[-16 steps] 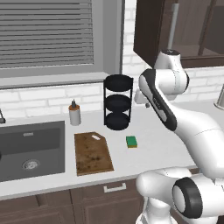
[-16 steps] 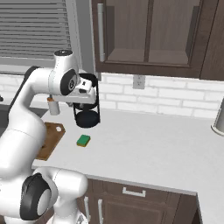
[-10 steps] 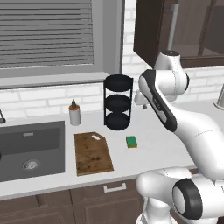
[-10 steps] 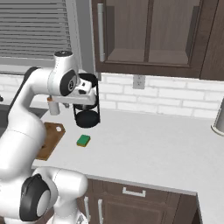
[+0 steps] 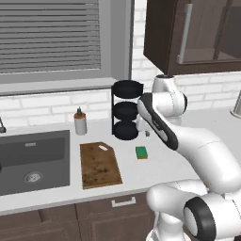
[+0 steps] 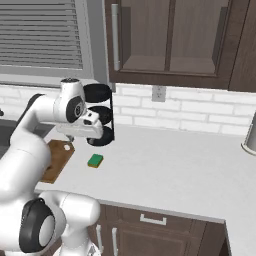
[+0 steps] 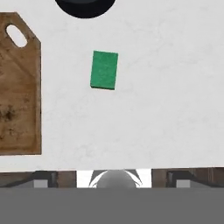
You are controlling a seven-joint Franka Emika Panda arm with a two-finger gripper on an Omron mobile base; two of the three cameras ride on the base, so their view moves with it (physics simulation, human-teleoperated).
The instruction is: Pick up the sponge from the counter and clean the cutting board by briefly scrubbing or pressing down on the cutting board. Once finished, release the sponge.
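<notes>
My fingers' state I could not tell; I hung above the sponge [image 7: 104, 70], which lay untouched on the surface [image 7: 166, 109]. I judged it best to centre over it and descend straight, clear of the cutting board [image 7: 19, 94].

A small rectangular green sponge [image 7: 104, 70] lies flat on the pale grey-white counter [image 7: 157, 105], apart from the brown wooden cutting board [image 7: 18, 100] with dark stains and a pale slot hole at the left. A round black base [image 7: 85, 6] sits at the top edge.
</notes>
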